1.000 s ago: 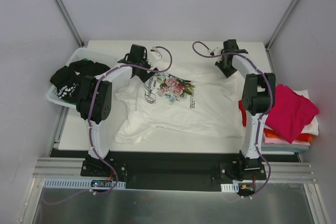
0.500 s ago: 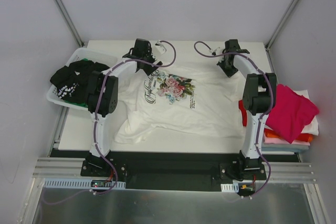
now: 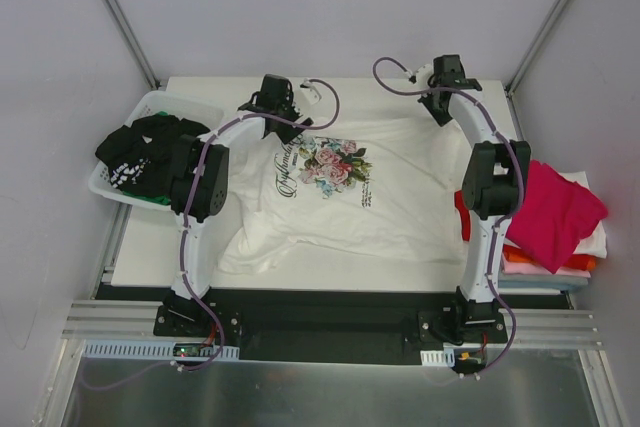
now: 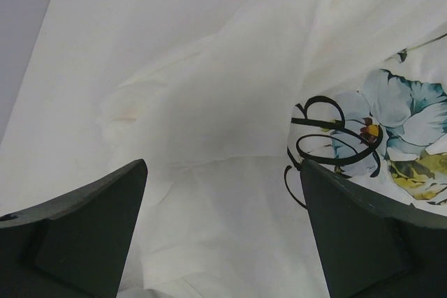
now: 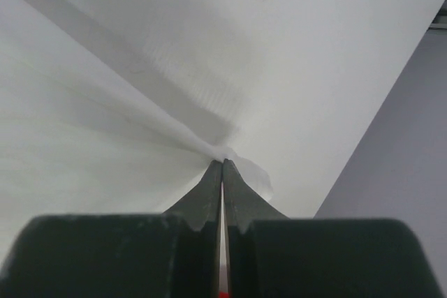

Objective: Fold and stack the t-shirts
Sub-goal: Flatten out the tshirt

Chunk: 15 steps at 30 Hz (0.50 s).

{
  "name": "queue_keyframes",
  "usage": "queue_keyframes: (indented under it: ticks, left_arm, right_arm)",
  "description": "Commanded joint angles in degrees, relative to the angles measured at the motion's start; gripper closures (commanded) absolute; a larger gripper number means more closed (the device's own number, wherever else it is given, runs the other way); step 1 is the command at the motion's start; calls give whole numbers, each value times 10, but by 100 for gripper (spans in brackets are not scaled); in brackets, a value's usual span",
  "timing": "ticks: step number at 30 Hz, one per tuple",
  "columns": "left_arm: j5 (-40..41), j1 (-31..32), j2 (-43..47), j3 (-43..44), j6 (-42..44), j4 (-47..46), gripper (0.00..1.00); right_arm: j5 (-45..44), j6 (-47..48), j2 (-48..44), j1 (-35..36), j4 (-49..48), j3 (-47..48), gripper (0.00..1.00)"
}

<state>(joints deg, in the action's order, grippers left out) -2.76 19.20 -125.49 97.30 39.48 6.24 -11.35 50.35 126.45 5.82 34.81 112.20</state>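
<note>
A white t-shirt (image 3: 340,197) with a pink-green floral print (image 3: 335,165) and dark script lies spread and rumpled on the table (image 3: 350,272). My left gripper (image 3: 282,119) hovers over its far left part, near the script. In the left wrist view this gripper (image 4: 223,242) is open, with white cloth (image 4: 209,102) below the gap and one finger (image 4: 84,235) at each side. My right gripper (image 3: 438,112) is at the shirt's far right edge. In the right wrist view it (image 5: 223,164) is shut, pinching a fold of the white cloth (image 5: 84,144) at its tips.
A white plastic basket (image 3: 150,105) at the far left holds a black tee with white print (image 3: 140,152). To the right of the table sits a pile of tees with a magenta one (image 3: 555,212) on top, orange (image 3: 530,267) and white below, and red (image 3: 462,215) at its left.
My right gripper has shut on the shirt's far right edge and moved toward the table's far edge, drawing the cloth taut. My left gripper has shifted slightly right and farther, staying open.
</note>
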Motion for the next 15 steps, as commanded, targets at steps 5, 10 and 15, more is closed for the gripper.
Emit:
queue_keyframes:
  ticks: [5,10,15]
  left_arm:
    - [3,9,12,-12,0,-9,9]
    - [4,10,17,-24,2,-12,9]
    - [6,11,21,-29,1,-14,10]
  right_arm:
    - [-50,26,0,-1,2,66,99]
    - [-70,41,13,-1,0,99,99]
    - [-94,49,28,3,-11,109,91]
